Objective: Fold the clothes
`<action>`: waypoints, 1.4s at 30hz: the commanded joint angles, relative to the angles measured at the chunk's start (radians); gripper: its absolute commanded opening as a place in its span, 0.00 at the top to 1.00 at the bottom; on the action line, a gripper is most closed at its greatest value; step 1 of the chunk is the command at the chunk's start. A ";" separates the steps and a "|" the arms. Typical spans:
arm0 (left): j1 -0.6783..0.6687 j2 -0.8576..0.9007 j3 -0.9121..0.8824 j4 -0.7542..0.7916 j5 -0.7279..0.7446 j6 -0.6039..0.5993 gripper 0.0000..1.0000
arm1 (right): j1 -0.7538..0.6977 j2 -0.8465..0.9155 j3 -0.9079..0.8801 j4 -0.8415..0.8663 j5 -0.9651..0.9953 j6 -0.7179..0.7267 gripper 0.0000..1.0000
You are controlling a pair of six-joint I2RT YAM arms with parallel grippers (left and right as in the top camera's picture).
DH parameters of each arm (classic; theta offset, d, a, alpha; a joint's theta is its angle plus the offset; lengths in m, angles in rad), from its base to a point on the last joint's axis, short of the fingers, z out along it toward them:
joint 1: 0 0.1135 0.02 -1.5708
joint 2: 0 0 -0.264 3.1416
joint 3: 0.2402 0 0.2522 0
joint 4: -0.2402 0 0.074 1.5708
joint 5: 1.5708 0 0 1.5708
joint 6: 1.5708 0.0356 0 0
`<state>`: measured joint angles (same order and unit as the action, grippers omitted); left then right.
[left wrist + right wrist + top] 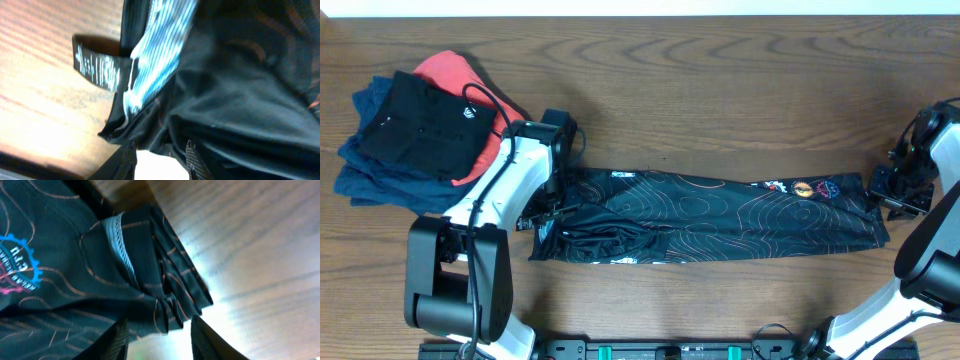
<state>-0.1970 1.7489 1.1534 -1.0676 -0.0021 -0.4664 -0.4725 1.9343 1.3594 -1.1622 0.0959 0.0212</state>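
We are finding the shirt (710,215) lying as a long folded strip across the table (720,80). The left gripper (159,156) and right gripper (157,332) are standing parted, grasping nothing. Both are crowding its ends, so a careless retreat risks snagging layers.

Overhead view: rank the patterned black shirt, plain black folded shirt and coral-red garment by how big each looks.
Patterned black shirt, clearly largest.
Plain black folded shirt.
Coral-red garment, mostly covered; only its visible part counted.
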 commanded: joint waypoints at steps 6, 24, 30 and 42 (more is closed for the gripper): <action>0.006 -0.005 0.018 0.037 0.032 0.009 0.60 | -0.020 -0.021 -0.140 0.158 -0.029 -0.046 0.41; 0.006 -0.005 0.018 0.044 0.031 0.010 0.60 | -0.020 -0.021 -0.253 0.340 -0.180 -0.074 0.99; 0.006 -0.005 0.018 0.056 0.031 0.028 0.60 | -0.072 -0.021 -0.103 0.274 -0.069 0.011 0.99; 0.006 -0.005 0.018 0.056 0.032 0.027 0.60 | 0.019 -0.022 0.147 0.071 0.027 -0.063 0.99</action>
<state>-0.1967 1.7485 1.1545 -1.0092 0.0269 -0.4473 -0.5198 1.9171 1.4971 -1.0695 0.1059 -0.0109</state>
